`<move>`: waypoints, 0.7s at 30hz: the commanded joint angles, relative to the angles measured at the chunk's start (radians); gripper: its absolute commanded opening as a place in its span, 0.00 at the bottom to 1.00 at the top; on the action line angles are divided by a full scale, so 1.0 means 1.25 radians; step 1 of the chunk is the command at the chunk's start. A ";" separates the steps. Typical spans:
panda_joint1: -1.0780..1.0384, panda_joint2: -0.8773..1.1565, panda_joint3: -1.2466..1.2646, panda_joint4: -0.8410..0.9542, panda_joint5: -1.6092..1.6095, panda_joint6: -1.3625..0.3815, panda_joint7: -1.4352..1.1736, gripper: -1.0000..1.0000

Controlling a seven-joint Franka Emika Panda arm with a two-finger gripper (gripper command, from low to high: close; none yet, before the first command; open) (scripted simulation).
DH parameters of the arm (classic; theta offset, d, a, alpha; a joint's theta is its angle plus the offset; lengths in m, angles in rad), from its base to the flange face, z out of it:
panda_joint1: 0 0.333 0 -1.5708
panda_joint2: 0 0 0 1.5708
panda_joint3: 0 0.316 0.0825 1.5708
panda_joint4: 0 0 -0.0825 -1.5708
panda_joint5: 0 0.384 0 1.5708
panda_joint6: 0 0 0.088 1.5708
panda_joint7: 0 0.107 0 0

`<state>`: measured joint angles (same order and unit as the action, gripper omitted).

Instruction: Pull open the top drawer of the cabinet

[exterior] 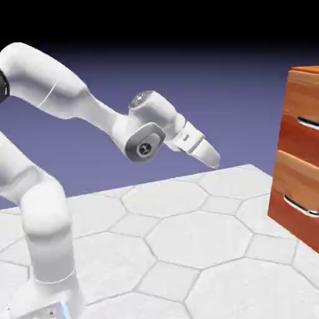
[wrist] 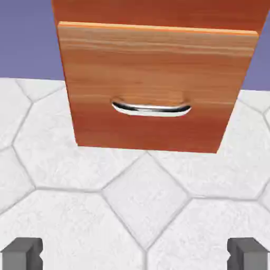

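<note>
The cabinet point(exterior: 304, 71) stands at the exterior view's right edge, reddish-brown and glossy. Its top drawer point(exterior: 301, 99) carries a silver bar handle point(exterior: 309, 123) and sits flush with the similar lower drawer point(exterior: 293, 180) beneath it. My gripper point(exterior: 210, 156) hangs in the air well to the left of the cabinet, pointing toward it and slightly down, touching nothing. In the hand view the gripper point(wrist: 134, 256) is open, and its grey fingertips point(wrist: 22, 253) stand wide apart over bare floor. That view is centred on the lower drawer point(wrist: 153, 68) and its handle point(wrist: 151, 109); only a strip of the top drawer point(wrist: 158, 9) shows above.
White hexagon-tiled floor point(exterior: 187, 237) stretches between the arm and the cabinet. The arm's elbow and wrist point(exterior: 146, 134) are raised over it, against the blue-violet backdrop.
</note>
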<state>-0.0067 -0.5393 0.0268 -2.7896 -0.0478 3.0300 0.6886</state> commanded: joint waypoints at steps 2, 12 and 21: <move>-0.025 0.041 0.036 0.027 -0.063 -0.009 -0.070 0.50; -0.149 0.245 0.213 0.162 -0.380 -0.055 -0.418 0.50; -0.261 0.428 0.374 0.284 -0.666 -0.097 -0.731 0.50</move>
<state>-0.3313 -0.0039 0.4937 -2.4345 -0.8799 2.9090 -0.2247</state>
